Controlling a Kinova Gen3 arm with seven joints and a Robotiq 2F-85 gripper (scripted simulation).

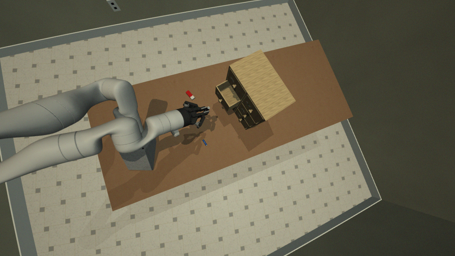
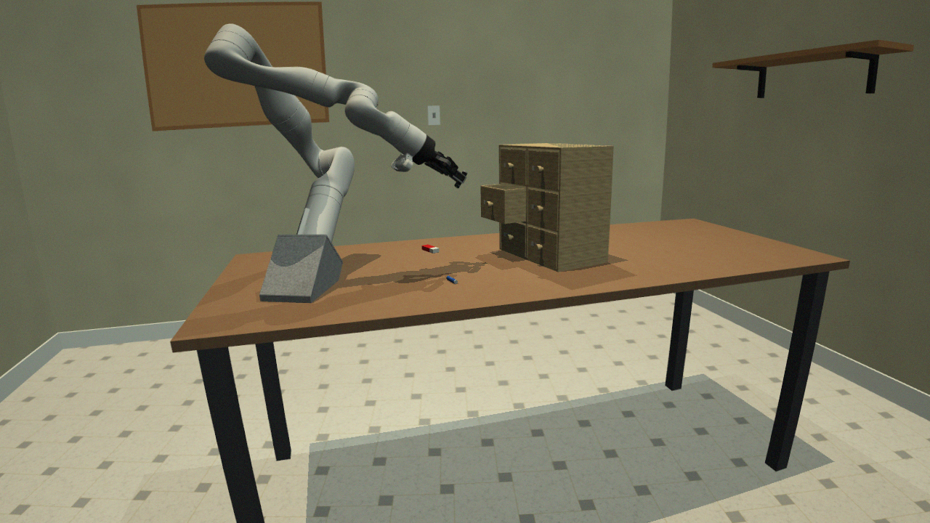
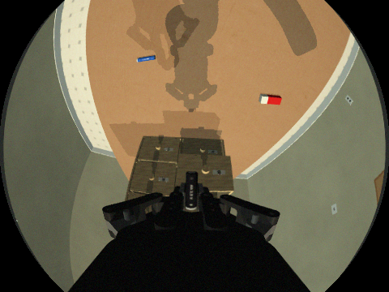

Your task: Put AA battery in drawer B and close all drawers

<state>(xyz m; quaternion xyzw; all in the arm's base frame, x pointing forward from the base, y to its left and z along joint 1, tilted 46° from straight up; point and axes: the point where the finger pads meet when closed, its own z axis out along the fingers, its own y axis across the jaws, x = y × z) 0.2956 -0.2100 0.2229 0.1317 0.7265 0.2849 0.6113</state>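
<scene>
My gripper [image 1: 206, 110] [image 2: 459, 179] [image 3: 191, 190] is shut on the AA battery [image 3: 191, 187], a dark cylinder with pale lettering that sticks out past the fingertips. The gripper slants down toward the chest [image 1: 262, 84] [image 2: 585, 208] [image 3: 156, 148], in front of it and above the table. The chest stands upright with two columns of three drawers. The middle drawer [image 1: 224, 102] [image 2: 492, 211] [image 3: 224, 184] of the left column, in the exterior view, is pulled partly out and looks level. Nothing shows inside it. The other drawers look pushed in. The drawer letters are too small to read.
A small blue cylinder [image 1: 204, 142] [image 2: 452, 280] [image 3: 146, 58] lies on the table [image 1: 318, 79] [image 2: 728, 253] [image 3: 239, 49]. A red and white block [image 1: 189, 94] [image 2: 429, 248] [image 3: 271, 99] lies farther back. The chest's knobs stick out of its front.
</scene>
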